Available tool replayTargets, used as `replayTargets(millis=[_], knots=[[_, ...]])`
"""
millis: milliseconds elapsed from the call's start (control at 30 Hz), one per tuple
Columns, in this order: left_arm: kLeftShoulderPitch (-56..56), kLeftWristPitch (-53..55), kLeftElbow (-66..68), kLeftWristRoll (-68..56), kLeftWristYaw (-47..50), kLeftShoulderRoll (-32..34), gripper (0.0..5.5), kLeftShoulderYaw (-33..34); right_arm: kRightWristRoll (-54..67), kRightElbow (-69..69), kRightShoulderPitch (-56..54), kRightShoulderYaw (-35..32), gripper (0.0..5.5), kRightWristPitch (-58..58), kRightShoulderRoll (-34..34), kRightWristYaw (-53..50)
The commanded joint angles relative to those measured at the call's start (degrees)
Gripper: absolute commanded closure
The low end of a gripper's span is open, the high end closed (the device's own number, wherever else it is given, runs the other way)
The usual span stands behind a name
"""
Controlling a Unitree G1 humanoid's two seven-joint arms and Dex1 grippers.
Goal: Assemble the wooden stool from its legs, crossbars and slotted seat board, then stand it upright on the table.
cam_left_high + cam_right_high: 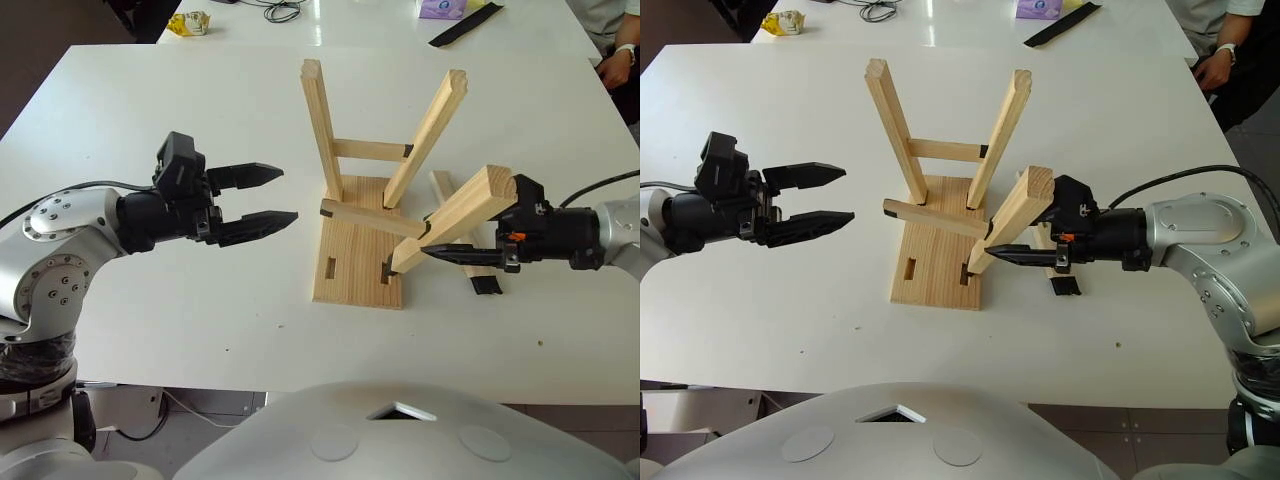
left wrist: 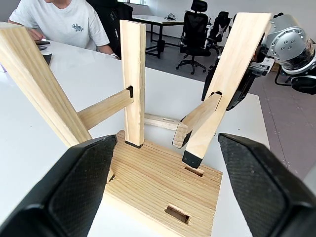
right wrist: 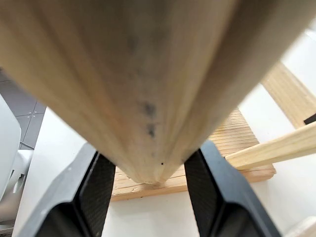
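Wooden seat board (image 1: 352, 268) lies flat on the white table (image 1: 150, 100), slots facing up. At its far side stand a left leg (image 1: 322, 130) and a right leg (image 1: 427, 132), joined by a crossbar (image 1: 368, 150). R gripper (image 1: 432, 252) is clamped on a third leg (image 1: 462, 212), held tilted w/ its lower end at the near-right slot; whether it is seated I cannot tell. A second crossbar (image 1: 370, 217) runs from this leg toward the left. L gripper (image 1: 287, 194) hangs left of the board, apart from it, fingers spread wide.
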Motion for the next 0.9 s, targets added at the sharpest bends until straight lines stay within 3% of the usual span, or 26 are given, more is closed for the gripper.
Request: replayTargets(millis=[33, 567, 900], knots=[[-0.74, -0.17, 0.73, 0.2, -0.35, 0.4, 1.69, 0.68, -0.58, 0.28, 0.66, 0.45, 3.5, -1.43, 0.31, 0.48], [-5.08, 0.18, 7.42, 2.1, 1.32, -0.27, 1.69, 1.71, -0.38, -2.86, 4.42, 0.78, 3.5, -2.11, 0.14, 1.12], [-7.05, 0.44, 8.6, 2.55, 1.08, -0.63, 1.69, 0.68, -7.92, 0.12, 5.88, 5.02, 3.5, -9.44, -0.15, 1.85]])
